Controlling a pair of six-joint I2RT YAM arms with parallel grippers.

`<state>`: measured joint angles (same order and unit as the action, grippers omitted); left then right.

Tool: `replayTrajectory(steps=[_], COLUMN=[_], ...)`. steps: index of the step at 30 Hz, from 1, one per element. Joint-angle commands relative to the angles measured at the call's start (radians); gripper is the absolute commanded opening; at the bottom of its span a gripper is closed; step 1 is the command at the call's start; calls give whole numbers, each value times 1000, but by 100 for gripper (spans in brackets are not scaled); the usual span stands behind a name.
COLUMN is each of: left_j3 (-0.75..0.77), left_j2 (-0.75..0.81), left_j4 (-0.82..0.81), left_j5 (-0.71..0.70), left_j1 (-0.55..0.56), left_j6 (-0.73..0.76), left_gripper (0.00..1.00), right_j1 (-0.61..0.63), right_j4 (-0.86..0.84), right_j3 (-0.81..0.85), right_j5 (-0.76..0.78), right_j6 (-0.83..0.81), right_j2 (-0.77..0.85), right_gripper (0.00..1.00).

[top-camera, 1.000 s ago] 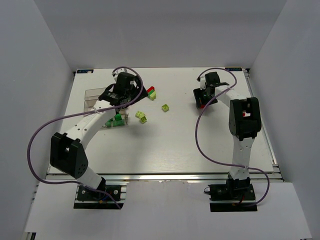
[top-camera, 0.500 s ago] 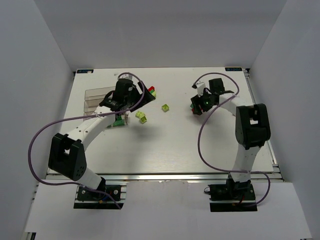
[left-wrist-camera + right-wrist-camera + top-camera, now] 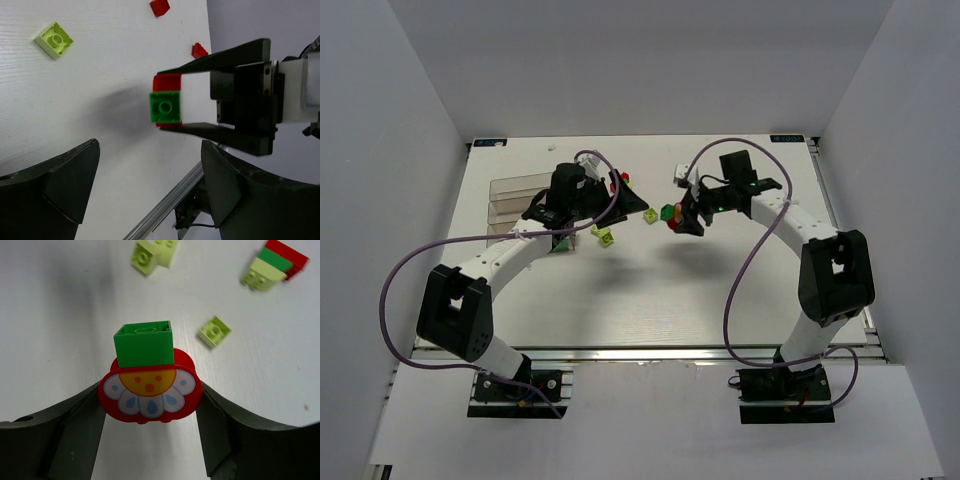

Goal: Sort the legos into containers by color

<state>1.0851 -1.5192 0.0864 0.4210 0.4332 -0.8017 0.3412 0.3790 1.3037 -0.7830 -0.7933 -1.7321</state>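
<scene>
My right gripper [image 3: 150,405] is shut on a red flower-printed lego [image 3: 150,392] with a green brick [image 3: 144,343] stuck on top, held above the table's middle [image 3: 670,215]. My left gripper [image 3: 150,185] stands open and empty, facing that held piece [image 3: 165,102] from the left. Loose lime legos lie below [image 3: 215,331] [image 3: 152,255], and a lime-green-red stack [image 3: 275,265] sits further off. The clear tray of containers [image 3: 515,200] stands at the left, with green bricks [image 3: 558,240] at its near end.
One lime brick [image 3: 54,39] and small red pieces [image 3: 160,7] [image 3: 199,50] lie on the white table. White walls close in the sides and back. The table's metal edge rail [image 3: 170,210] runs along its front.
My right gripper has swung left from a little further right to the table's middle, carrying the red and green piece. My left gripper has turned right, away from the tray, to face it.
</scene>
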Motion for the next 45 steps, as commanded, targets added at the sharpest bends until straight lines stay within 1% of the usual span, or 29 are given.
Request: replayTrajectory(steps=[1,5,13,16,17,25,29,33,34,38,39,40,42,43,45], left_j3=[-13,-31,-63,-82,-86,-109,-111,-117,-119,-125,-126,-126,-123,-125,-122], left_j2=[45,48,56,57,56,48,39,34,33,30,30,30,31,36,39], left_j4=[-48,-51,-57,-80,-79,-155,-166,-175,-177,-188,-194,-194,-192,-191,-169], left_j5=[45,51,59,73,79,99,116,131,133,144,145,145,141,136,127], left_j1=[-4,-2,7,9,10,13,13,13,15,13,13,13,13,13,13], left_j6=[4,1,-4,-17,-21,-48,-56,-63,-65,-73,-74,-74,-74,-74,-67], left_gripper=[91,90,88,83,80,76,68,63,57,50,47,35,25,17,9], right_j1=[61,117,159,166,168,179,180,180,180,180,180,180,182,182,182], right_j4=[-15,-49,-80,-94,-92,-107,-126,-138,-140,-144,-147,-147,-147,-147,-149], right_j3=[8,19,35,40,40,37,32,31,31,35,37,35,34,34,28], right_j5=[-56,-50,-33,-33,-32,-38,-39,-39,-39,-41,-42,-42,-41,-39,-36], right_j6=[29,72,111,127,129,149,166,178,180,189,190,192,192,192,192], right_j2=[39,43,36,34,35,45,48,49,51,51,51,51,51,52,52], right_gripper=[0,0,0,0,0,0,0,0,0,0,0,0,0,0,0])
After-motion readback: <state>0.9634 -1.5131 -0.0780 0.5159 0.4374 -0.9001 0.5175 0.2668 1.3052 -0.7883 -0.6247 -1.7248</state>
